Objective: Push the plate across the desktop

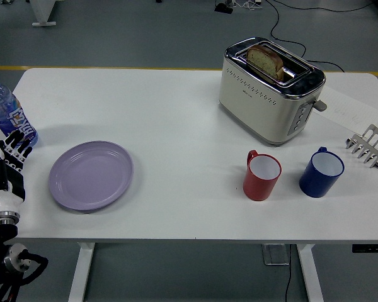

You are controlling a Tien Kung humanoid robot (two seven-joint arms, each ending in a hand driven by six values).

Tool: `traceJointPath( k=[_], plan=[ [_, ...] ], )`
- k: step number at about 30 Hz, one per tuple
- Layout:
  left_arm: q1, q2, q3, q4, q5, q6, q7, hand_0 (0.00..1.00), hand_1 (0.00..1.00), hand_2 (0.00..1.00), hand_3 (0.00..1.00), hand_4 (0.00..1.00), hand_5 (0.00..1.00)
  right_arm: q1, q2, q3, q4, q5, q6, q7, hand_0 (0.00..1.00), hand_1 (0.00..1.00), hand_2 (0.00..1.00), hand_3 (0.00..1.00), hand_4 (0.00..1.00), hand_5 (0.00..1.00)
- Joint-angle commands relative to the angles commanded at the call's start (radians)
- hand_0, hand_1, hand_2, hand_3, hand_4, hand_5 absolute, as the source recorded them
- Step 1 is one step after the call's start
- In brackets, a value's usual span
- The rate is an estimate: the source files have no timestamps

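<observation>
The water bottle (pixel 5 108) at the table's (pixel 176 113) far left carries a blue label and the toaster (pixel 269 90) a small mark on its side, both too small to read; one slice of bread (pixel 266 61) stands in the toaster's slot. The red mug (pixel 262 175) and the blue mug (pixel 322 172) show white insides with nothing in them. The lilac plate (pixel 91 175) lies bare near the front left, just right of the left hand (pixel 7 168), whose fingers are extended and relaxed, grasping nothing.

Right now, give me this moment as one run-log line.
phase: pre-contact | left hand: open, left of lavender plate, not touching | right hand: out of view | plate: flat, near-left on white table
</observation>
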Motion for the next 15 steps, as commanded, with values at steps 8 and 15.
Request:
traceJointPath(
  k=[8,15],
  plan=[
    [-0.014,-0.054,-0.012,0.026,0.018,0.012,-0.006,0.803,0.813,0.816,0.721,0.293,0.998,-0.003,0.0,0.008,0.001,-0.009,-0.004,-0.003,0.586,0.504,0.615,0.605,0.348,0.644],
    [-0.021,-0.054,-0.018,0.043,0.023,0.016,-0.01,0.8,0.81,0.813,0.719,0.296,0.998,-0.003,0.0,0.016,0.003,-0.017,-0.008,-0.006,0.586,0.504,0.615,0.605,0.348,0.645]
  ],
)
